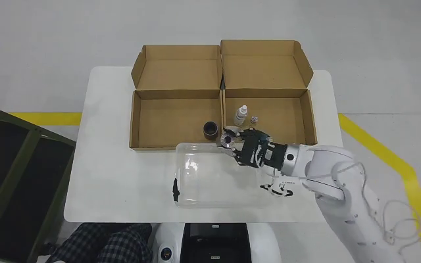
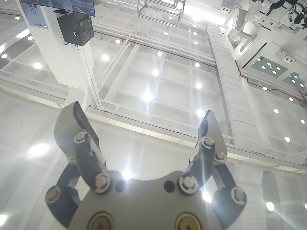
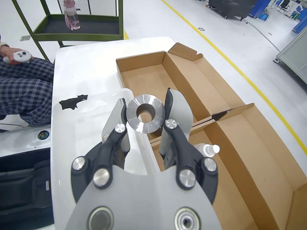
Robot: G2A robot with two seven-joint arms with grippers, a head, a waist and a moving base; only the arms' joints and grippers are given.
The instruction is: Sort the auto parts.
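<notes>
My right gripper [image 3: 145, 115] is shut on a shiny metal ring [image 3: 145, 117] with a round bore, held above the near wall between the two cardboard boxes. From above, the right gripper [image 1: 228, 140] and the metal ring [image 1: 227, 139] hang over the clear plastic bin's [image 1: 217, 191] far edge, near the left box [image 1: 148, 125]. A dark ring part [image 1: 210, 128] lies in the left box. A small white bottle [image 1: 243, 114] and a small grey part [image 1: 254, 119] lie in the right box [image 1: 289, 118]. My left gripper [image 2: 141, 118] points up at the ceiling, open and empty.
Both boxes have their lids folded back toward the table's far edge. The clear bin has a black latch [image 1: 175, 191] on its left side. A green shelf cart [image 1: 26, 171] stands left of the table. A seated person in checked trousers [image 1: 99, 240] is at the near edge.
</notes>
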